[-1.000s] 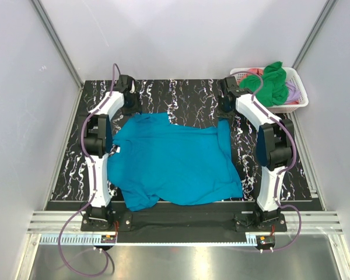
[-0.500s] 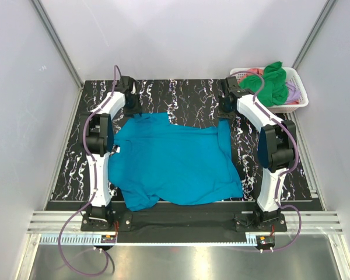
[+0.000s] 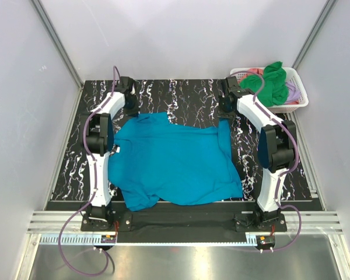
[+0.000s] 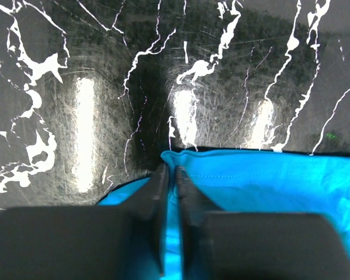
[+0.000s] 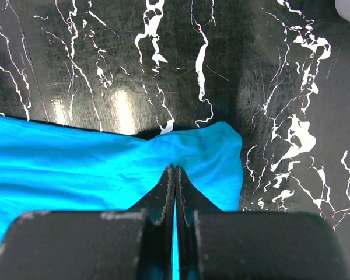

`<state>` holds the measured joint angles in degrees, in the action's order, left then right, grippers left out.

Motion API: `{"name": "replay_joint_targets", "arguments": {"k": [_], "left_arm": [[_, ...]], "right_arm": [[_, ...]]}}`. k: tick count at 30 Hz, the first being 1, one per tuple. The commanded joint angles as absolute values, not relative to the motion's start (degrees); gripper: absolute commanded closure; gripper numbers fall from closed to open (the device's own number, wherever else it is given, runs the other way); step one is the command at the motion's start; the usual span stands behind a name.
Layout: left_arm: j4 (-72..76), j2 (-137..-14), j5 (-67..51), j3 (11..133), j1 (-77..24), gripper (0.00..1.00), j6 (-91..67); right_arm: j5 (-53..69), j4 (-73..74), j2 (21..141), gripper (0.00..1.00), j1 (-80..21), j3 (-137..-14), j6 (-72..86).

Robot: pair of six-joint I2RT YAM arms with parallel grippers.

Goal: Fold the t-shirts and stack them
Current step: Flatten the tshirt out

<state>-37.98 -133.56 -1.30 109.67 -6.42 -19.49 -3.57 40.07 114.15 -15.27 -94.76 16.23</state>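
The teal-blue cloth t-shirt (image 3: 175, 163) lies spread flat in the middle of the black white-veined marble table (image 3: 186, 93), between the two arms. Only the top view shows the whole garment. Its long axis runs from left to right across the table, and a small white label shows at its left edge, near the left arm. This view also shows the white plastic lattice basket (image 3: 297, 102) at the far right corner, with a bright green shirt (image 3: 271, 81) heaped in it. From above, the fingers of both grippers cannot be made out.

The wrist views give what is missing. The left gripper (image 4: 170, 169) is at the far left corner of the shirt. Its jaws are almost together, with only a thin slit between them, and they pinch the edge of the cloth. The right gripper (image 5: 175, 170) is at the far right corner. Its jaws are pressed together, with a thin line of teal cloth between them, and the fabric puckers up towards the fingertips.
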Motion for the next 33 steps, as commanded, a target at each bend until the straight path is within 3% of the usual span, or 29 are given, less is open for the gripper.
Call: {"name": "replay_joint_targets", "arguments": {"k": [1, 5, 16, 25, 33], "left_arm": [[-38.2, -134.0, -2.4, 110.7, -6.3, 1.00, -19.9], [-34.7, -127.1, -3.7, 111.1, -6.2, 1.00, -20.6], [-28.7, -96.7, 11.2, 113.6, -5.0, 1.00, -21.2], [-19.8, -71.8, 19.9, 103.1, -5.0, 1.00, -15.7], [-22.2, -58.7, 14.6, 101.3, -5.0, 1.00, -17.7]], "right_arm": [[-4.7, 38.2, 110.0, 1.00, -15.1, -95.2, 15.4], [-7.0, 38.2, 109.5, 1.00, -15.1, -98.4, 14.4], [-18.3, 39.5, 95.4, 1.00, -13.4, -113.7, 12.7], [-20.0, 34.1, 73.8, 1.00, -13.4, -109.1, 8.5], [-14.6, 34.6, 60.5, 1.00, -13.4, -104.8, 10.0]]}}
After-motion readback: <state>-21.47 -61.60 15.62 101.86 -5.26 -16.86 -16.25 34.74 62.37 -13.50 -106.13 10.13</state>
